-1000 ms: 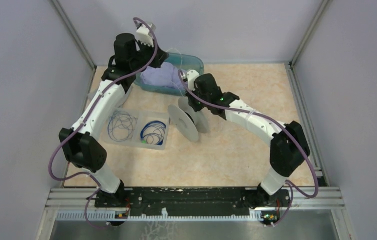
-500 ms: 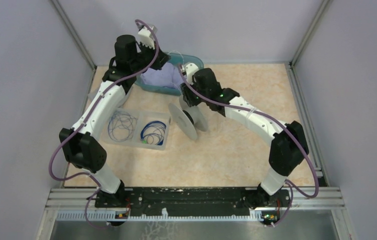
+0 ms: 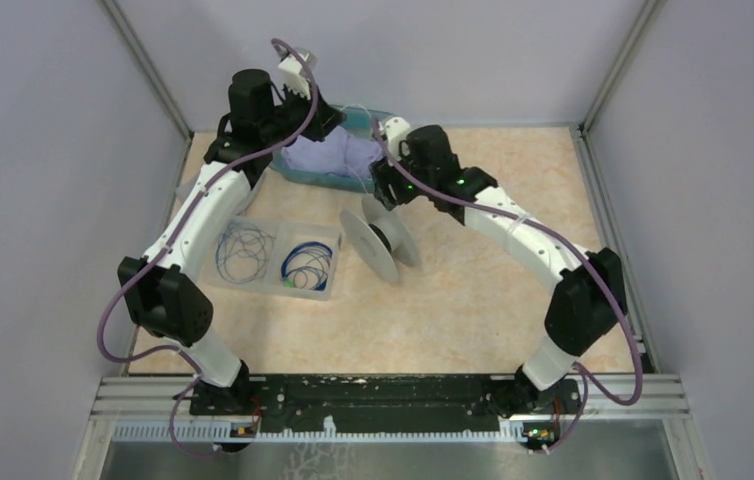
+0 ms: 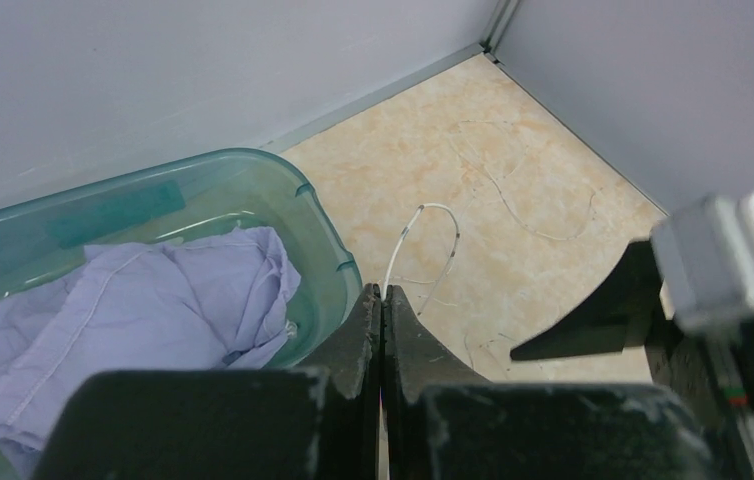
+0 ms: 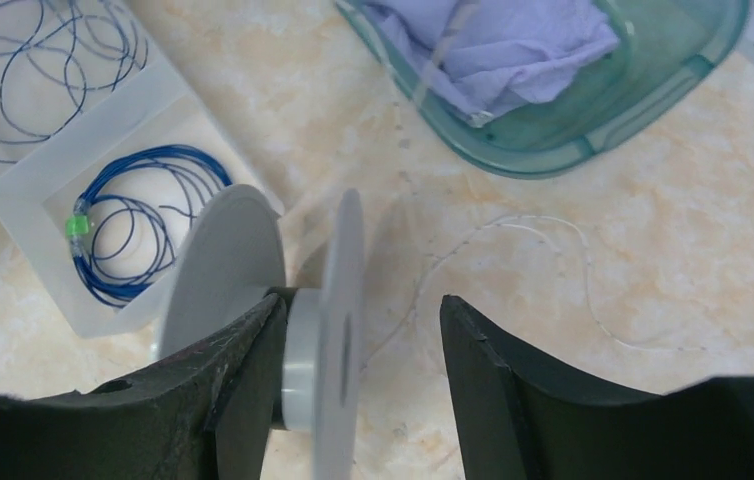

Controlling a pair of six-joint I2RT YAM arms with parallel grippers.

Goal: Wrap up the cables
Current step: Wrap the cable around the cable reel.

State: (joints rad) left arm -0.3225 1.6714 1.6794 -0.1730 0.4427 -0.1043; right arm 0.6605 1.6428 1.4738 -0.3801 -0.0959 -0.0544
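At left, blue cables (image 3: 305, 262) lie coiled in the tray (image 3: 331, 287) – seemingly done. The left gripper (image 4: 383, 292) is clamped on the whitish cable (image 4: 423, 208), its slack loose on the table (image 3: 473, 300); the spool (image 3: 378, 240) shows no windings yet – the right gripper (image 5: 358, 310) hangs spread over its flange

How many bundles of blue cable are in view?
2: a loose dark-blue bundle in the left compartment of the clear tray, a tighter bright-blue coil in the right one. More may be hidden.
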